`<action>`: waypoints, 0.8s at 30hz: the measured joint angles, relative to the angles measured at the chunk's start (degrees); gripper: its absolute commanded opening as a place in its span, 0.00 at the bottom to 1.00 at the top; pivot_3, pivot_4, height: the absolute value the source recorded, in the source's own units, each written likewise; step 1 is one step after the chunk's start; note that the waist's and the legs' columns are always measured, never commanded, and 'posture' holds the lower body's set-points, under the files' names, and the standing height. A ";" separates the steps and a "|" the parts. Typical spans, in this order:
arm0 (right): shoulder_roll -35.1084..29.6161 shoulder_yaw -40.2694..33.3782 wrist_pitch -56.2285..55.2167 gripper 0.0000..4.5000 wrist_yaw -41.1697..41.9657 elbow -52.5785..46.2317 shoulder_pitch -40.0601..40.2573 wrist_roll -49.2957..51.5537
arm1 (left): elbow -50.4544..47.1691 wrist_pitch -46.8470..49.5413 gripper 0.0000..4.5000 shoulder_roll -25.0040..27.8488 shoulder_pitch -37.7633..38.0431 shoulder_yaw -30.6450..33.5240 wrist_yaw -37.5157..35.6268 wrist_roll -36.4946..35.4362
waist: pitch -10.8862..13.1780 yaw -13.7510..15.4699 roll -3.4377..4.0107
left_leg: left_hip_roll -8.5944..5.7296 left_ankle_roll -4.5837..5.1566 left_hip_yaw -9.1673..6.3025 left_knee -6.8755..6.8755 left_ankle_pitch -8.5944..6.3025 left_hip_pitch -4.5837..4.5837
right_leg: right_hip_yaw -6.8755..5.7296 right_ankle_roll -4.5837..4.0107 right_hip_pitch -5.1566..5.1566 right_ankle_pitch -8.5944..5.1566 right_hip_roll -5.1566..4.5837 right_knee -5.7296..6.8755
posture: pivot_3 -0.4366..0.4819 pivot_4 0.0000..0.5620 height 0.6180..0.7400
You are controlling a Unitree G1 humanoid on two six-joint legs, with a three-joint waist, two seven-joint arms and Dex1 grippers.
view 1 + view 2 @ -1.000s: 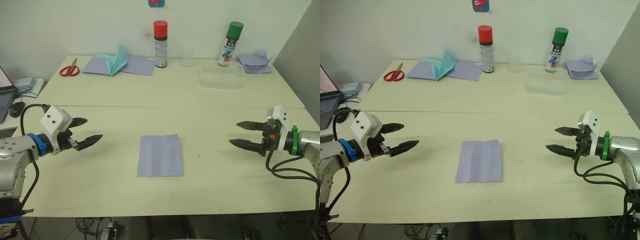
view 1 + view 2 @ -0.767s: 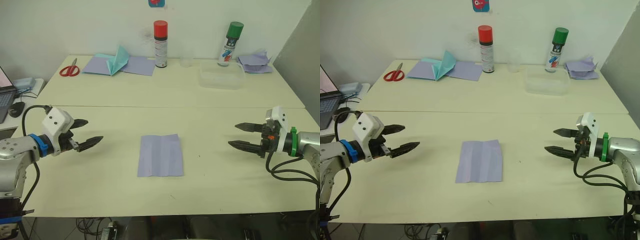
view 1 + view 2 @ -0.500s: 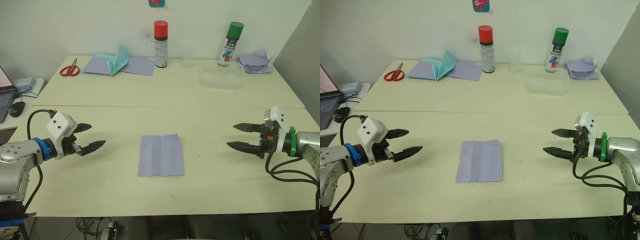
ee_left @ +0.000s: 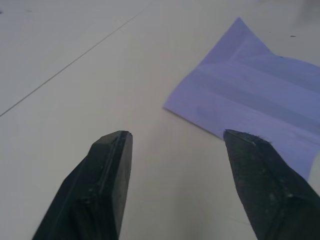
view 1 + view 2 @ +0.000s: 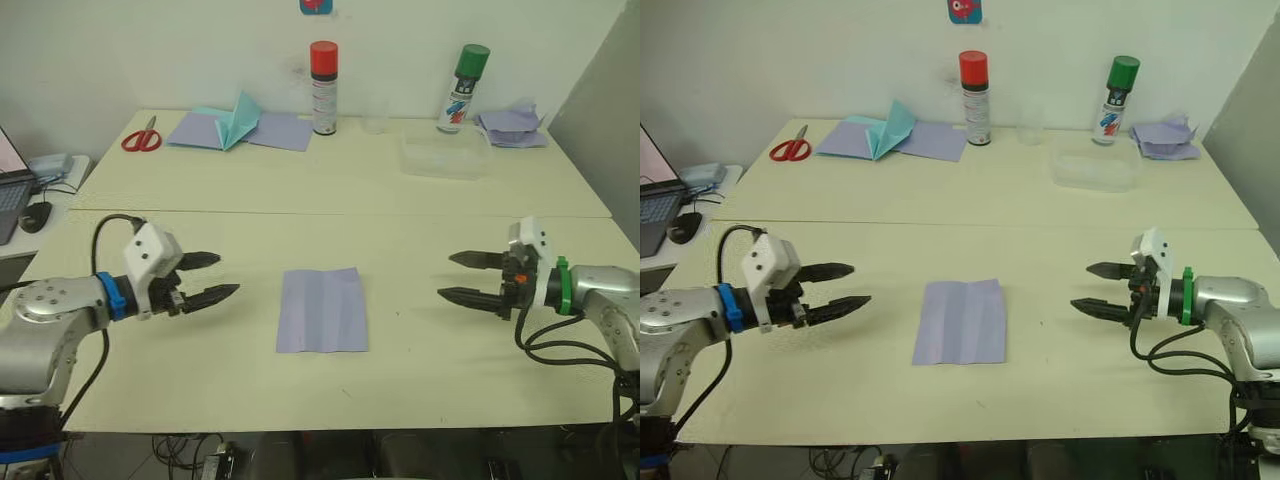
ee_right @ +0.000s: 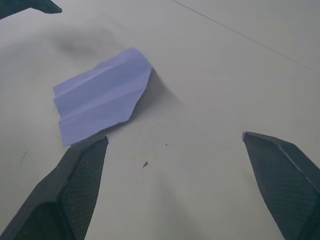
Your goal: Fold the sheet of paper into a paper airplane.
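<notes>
Claws nearer flat, creased sheet of paper (image 5: 322,309)

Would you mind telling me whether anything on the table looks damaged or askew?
Nothing stands out. The sheet of paper lies flat and creased between the open left gripper and right gripper, neither touching it.

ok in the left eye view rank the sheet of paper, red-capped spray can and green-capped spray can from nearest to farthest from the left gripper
From the left gripper:
1. Sheet of paper, flat just to its right.
2. Red-capped spray can, at the table's far edge.
3. Green-capped spray can, far right at the back.
</notes>
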 measured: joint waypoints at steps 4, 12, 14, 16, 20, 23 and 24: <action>1.49 1.71 -1.36 1.00 -0.11 0.53 -1.10 -1.36 | -0.41 -0.37 0.21 -4.43 -0.81 -4.74 3.23 2.28 | 0.00 0.08 0.00 | -0.02 0.00 -0.32 0.04 0.00 -0.05 | -0.28 0.00 0.12 0.00 0.01 -0.02 | 0.48 0.27 1.00; 5.58 7.29 -4.42 1.00 0.08 2.43 -3.64 -4.47 | 4.00 -3.19 0.01 -11.24 -4.40 -14.23 6.63 8.98 | 0.00 0.12 0.00 | -0.05 0.00 -0.55 0.09 0.00 -0.05 | -0.39 -0.01 0.27 0.00 0.07 -0.04 | 0.48 0.27 1.00; 6.75 8.54 -5.83 1.00 0.18 3.53 -4.04 -5.65 | 5.61 -3.82 0.01 -12.87 -5.30 -16.84 7.36 11.01 | -0.01 0.12 0.02 | -0.07 0.00 -0.60 0.11 0.00 -0.05 | -0.41 -0.01 0.31 0.00 0.07 -0.05 | 0.48 0.27 1.00; 8.03 10.02 -7.15 1.00 0.34 4.53 -4.24 -6.92 | 7.11 -4.42 0.01 -14.54 -6.14 -19.92 7.98 13.24 | -0.01 0.15 0.02 | -0.07 0.00 -0.64 0.14 0.00 -0.05 | -0.44 -0.01 0.34 0.00 0.08 -0.05 | 0.48 0.27 1.00; 9.56 11.91 -9.88 1.00 0.42 6.94 -4.93 -9.16 | 7.85 -7.21 0.01 -14.75 -7.09 -22.17 8.23 16.70 | -0.12 0.15 0.20 | -0.09 0.00 -0.73 0.18 0.00 0.03 | -0.46 -0.01 0.49 0.00 0.09 -0.06 | 0.48 0.27 1.00; 10.71 13.57 -13.27 0.96 0.43 9.88 -6.64 -11.77 | 8.93 -9.88 0.00 -14.19 -8.08 -23.89 7.62 19.08 | -0.26 0.14 0.43 | -0.11 0.00 -0.76 0.21 0.01 0.09 | -0.47 -0.01 0.59 0.00 0.09 -0.06 | 0.48 0.27 1.00; 10.92 14.13 -14.90 0.92 0.45 11.18 -7.20 -13.04 | 9.25 -10.45 0.00 -14.16 -8.38 -24.24 7.42 19.58 | -0.29 0.14 0.48 | -0.12 0.00 -0.77 0.22 0.00 0.12 | -0.47 -0.01 0.62 0.00 0.09 -0.07 | 0.48 0.27 1.00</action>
